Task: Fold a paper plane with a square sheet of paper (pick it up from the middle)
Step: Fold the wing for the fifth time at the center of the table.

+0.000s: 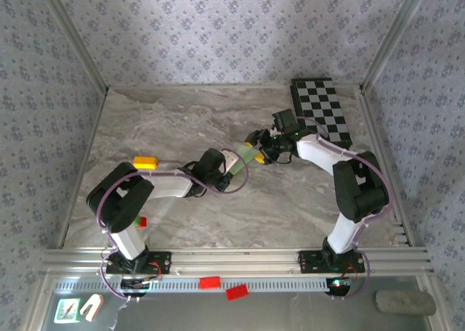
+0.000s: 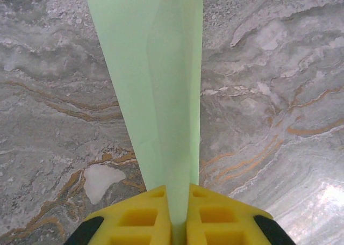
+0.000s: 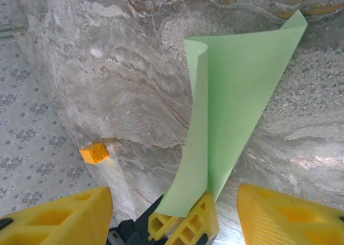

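Left end effector (image 2: pixel 180 223): clamped on folded green paper (image 2: pixel 156 84) | paper: narrow, creased, reaching top edge | background: marbled worktop (image 2: pixel 279 121)

Matt, thin, smooth light-green paper (image 2: pixel 161 94), softly creased along its length. Smooth table (image 1: pixel 182 120) with a marble-patterned top and a faint sheen where light falls. Matt yellow moulded plastic, with recessed pockets, on the left fingers (image 2: pixel 140 215) and right fingers (image 3: pixel 279 213). At left, a yellow plastic block (image 1: pixel 146 162). At far right, a smooth black-and-white checked board (image 1: pixel 323 109). Along the near edge, grooved bare-metal rails (image 1: pixel 240 258). Matt floral-print walls (image 1: pixel 218 33).
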